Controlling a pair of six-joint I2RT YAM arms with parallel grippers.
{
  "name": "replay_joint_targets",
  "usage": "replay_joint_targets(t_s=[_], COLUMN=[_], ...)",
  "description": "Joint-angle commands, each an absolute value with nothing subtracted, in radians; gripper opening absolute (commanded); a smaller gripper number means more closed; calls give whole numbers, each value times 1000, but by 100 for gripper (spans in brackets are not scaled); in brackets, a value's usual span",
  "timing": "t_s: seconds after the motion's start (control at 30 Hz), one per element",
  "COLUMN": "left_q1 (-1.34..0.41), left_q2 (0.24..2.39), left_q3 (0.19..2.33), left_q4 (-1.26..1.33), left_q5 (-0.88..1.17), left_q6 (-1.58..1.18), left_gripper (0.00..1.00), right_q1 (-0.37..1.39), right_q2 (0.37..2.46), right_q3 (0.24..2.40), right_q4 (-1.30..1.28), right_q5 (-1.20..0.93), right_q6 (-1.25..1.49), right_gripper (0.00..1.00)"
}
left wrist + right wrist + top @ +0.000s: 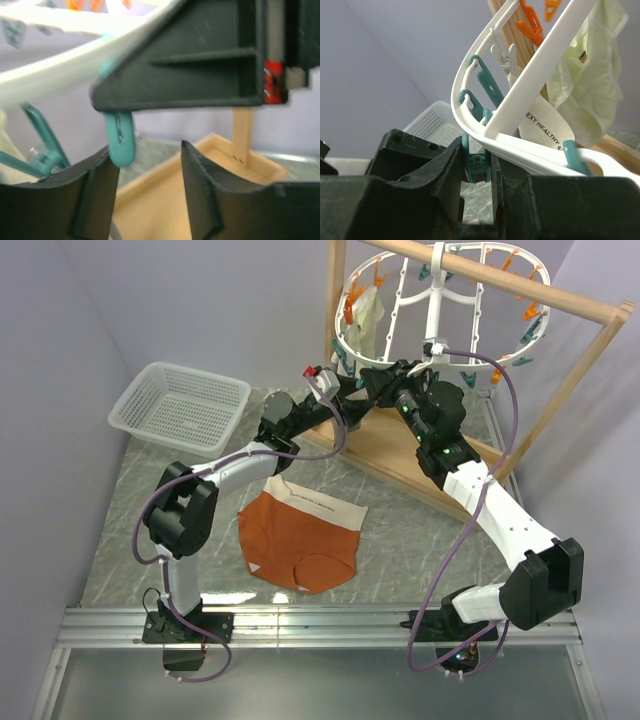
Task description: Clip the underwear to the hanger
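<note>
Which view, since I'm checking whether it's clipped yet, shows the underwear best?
Top external: the underwear lies whole and flat on the table, unclipped. Both wrist views face the hanger and show none of it.

Left arm [185, 510]: white tube links, chunky black joint housings, black base block. Right arm [500, 520]: same white-and-black build, small green lights [440, 450] glowing on black forearm. Mauve-grey cable [452, 555] loops loose along each arm, base to wrist. Small red part [320, 372] on white block at left wrist. Left pincer [150, 155]: matte black fingers, fine ridges on inner edges. Right pincer [477, 150]: matte black, angular, lightly scuffed fingers.
</note>
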State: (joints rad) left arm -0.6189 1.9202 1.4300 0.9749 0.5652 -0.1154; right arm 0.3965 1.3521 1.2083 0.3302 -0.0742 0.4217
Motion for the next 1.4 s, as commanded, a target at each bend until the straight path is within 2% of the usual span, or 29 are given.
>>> replay_joint_targets(t_s=[0.0, 0.17, 0.23, 0.33, 0.4, 0.5, 0.63, 0.87, 1.1, 1.37], left_q1=[-617, -530, -502, -482, -479, -442, -378, -336, -337, -370], left_q2=[1812, 1590, 1505, 1334, 1292, 1253, 1308, 1500, 1692, 1835], left_q3=[1382, 1218, 1120, 1055, 1020, 971, 942, 949, 1058, 1149], left_q4=[939, 661, 560, 216, 12, -162, -305, -325, -293, -264], left_q5=[637, 681, 666, 508, 389, 274, 132, 140, 112, 137], left_q6=[-98, -156, -167, -147, -143, -202, -273, -241, -183, -153], left_gripper=[56, 69, 71, 71, 70, 70, 70, 75, 77, 74], right_q1=[379, 373, 370, 370, 370, 368, 368, 367, 370, 368], right_q2=[1328, 1321, 1321, 1315, 1315, 1315, 1318, 1319, 1319, 1322], right_q3=[1213, 1209, 1204, 1197, 1196, 1197, 1203, 1201, 1200, 1206], right_q4=[454, 443, 439, 437, 430, 426, 420, 411, 402, 394], right_q5=[-28, -38, -41, -49, -52, -63, -69, -80, -83, -83], right_q6=[407, 394, 391, 384, 379, 382, 380, 377, 376, 373], right_gripper=[0, 0, 0, 0, 0, 0, 0, 0, 0, 0])
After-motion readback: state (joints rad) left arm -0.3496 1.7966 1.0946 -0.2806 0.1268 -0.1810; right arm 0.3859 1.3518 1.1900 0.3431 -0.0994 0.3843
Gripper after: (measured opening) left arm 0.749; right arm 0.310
